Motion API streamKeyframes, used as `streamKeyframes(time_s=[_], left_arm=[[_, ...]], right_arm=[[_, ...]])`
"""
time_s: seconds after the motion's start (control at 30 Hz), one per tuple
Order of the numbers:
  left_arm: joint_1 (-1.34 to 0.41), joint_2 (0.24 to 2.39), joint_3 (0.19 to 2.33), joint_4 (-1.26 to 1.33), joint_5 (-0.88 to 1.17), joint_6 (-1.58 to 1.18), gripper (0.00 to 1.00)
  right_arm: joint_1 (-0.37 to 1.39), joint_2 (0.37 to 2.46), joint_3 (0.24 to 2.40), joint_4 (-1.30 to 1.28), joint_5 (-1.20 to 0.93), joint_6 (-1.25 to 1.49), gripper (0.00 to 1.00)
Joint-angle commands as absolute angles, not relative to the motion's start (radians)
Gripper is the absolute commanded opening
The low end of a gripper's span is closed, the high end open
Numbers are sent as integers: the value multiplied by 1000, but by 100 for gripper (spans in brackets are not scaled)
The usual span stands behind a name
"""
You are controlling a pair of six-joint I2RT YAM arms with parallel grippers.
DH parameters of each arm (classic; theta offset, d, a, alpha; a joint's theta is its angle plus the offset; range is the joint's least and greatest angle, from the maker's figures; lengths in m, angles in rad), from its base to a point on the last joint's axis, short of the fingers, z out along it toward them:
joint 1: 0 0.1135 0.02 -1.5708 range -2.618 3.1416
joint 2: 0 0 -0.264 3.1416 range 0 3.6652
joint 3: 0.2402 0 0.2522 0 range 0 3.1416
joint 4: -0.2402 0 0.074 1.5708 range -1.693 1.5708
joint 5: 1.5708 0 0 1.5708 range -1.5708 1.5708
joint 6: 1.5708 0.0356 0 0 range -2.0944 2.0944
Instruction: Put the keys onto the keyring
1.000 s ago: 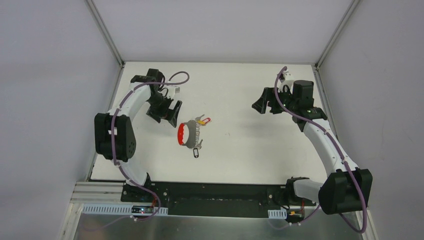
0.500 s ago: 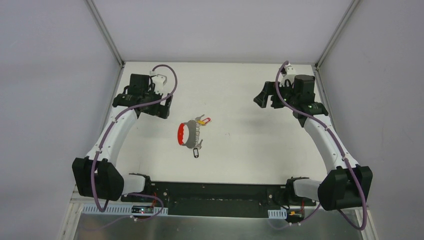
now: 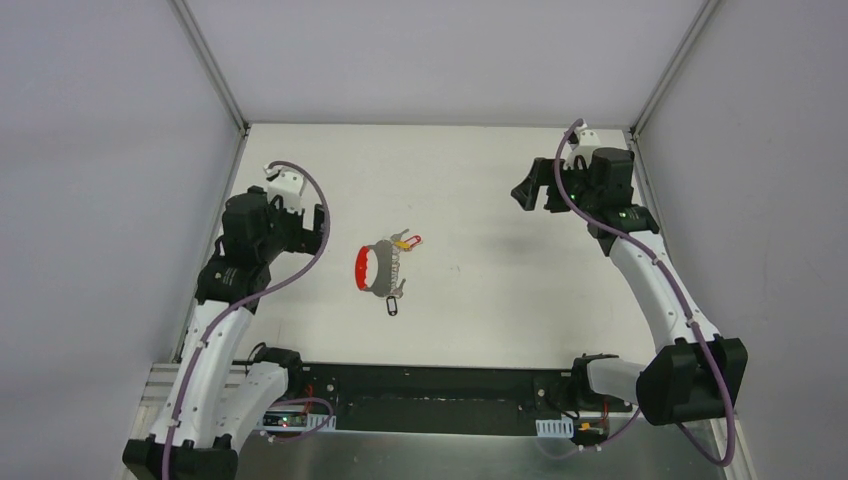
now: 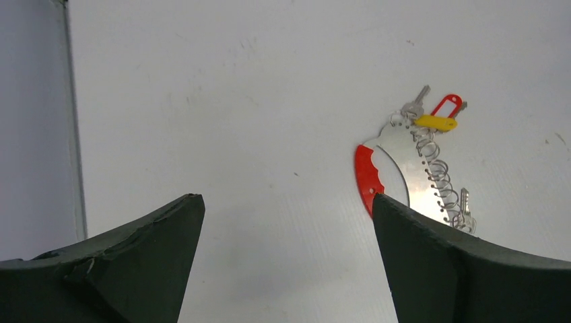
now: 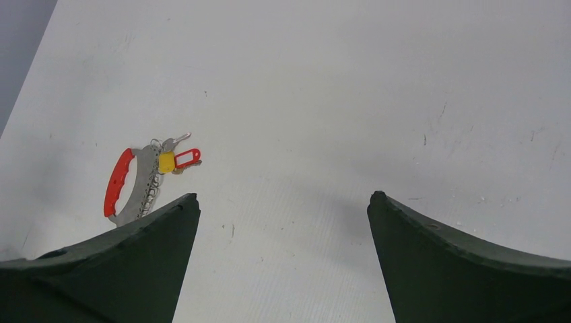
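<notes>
The keyring (image 4: 367,178) is seen lying left of the table's (image 3: 500,300) centre, the keys (image 4: 436,122) at its far and near ends. The left gripper (image 4: 286,198) and right gripper (image 5: 283,195) are held wide apart, empty. The flat cluster could be shoved aside by a misjudged pinch.

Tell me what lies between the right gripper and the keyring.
Only bare white table; the top external view shows the right gripper, open, well apart from the keyring.

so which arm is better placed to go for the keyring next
Left, probably: the left gripper is open and close beside the keyring, while the right gripper is much farther away.
</notes>
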State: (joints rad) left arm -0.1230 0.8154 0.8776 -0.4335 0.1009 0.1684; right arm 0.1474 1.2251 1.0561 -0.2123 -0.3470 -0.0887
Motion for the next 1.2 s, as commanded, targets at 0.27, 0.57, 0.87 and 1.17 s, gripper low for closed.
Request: streamKeyframes(time_s=[0.27,0.57,0.87,1.17], left_arm=[[-118,655,861,-274,-101,51,99],[-118,632,756,-174,-79,-49,99],[-118,586,768,-235,-28,-53,99],[-91,542,743,-286,131,-14,99]], right_arm=[[143,1185,1090,-148,-413,-40,100],[143,1076,943,27,-394,-3,100],[141,979,774,180,-405,13,100],[117,937,767,135,-400,-21,100]])
